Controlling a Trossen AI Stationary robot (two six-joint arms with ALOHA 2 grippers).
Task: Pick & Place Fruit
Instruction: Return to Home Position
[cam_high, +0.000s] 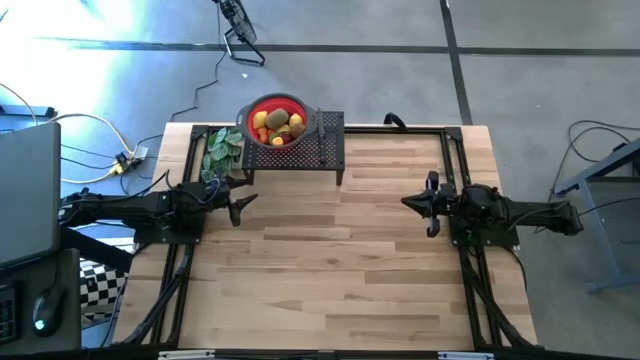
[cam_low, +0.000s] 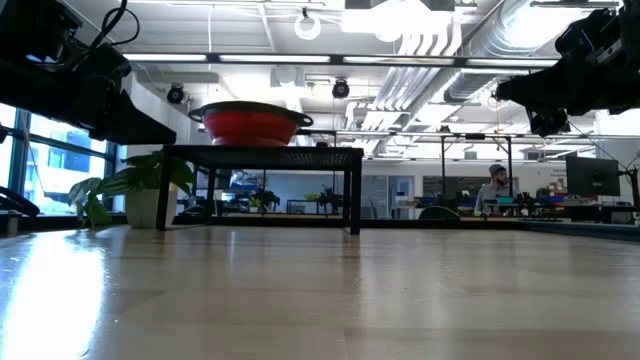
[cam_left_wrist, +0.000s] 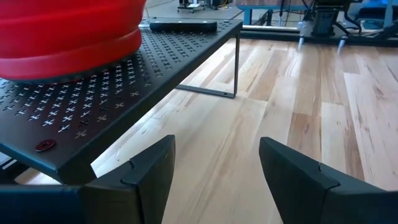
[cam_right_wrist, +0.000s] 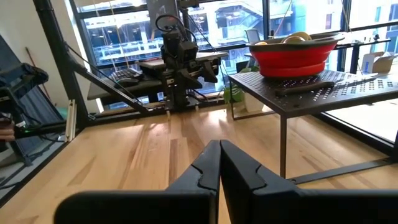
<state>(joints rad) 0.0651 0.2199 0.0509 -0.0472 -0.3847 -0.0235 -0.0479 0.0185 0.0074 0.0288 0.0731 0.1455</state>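
Fruit (cam_high: 277, 125) sits heaped in red bowl (cam_high: 250, 115) on shelf (cam_high: 330, 145); none on desk (cam_high: 330, 280). Left gripper (cam_high: 243, 208) just beside shelf, fingers spread, empty. Right gripper (cam_high: 410, 203) well apart from shelf, fingers pressed together. Judged: homing step. Next move calls only for parking both arms.

The strainer bowl (cam_high: 251, 120) is bright red. The fruit (cam_high: 277, 127) piled in it shows yellow, orange, red and a little brown. The shelf (cam_left_wrist: 124, 81) under it is matte black, punched with a regular pattern of small crosses. The leafy bunch (cam_high: 221, 152) near the tabletop's far left corner is green. The tabletop (cam_high: 330, 270) is pale wood, its planks mixing blond and tan. The left tool (cam_high: 243, 205) and right tool (cam_high: 412, 203) are black.
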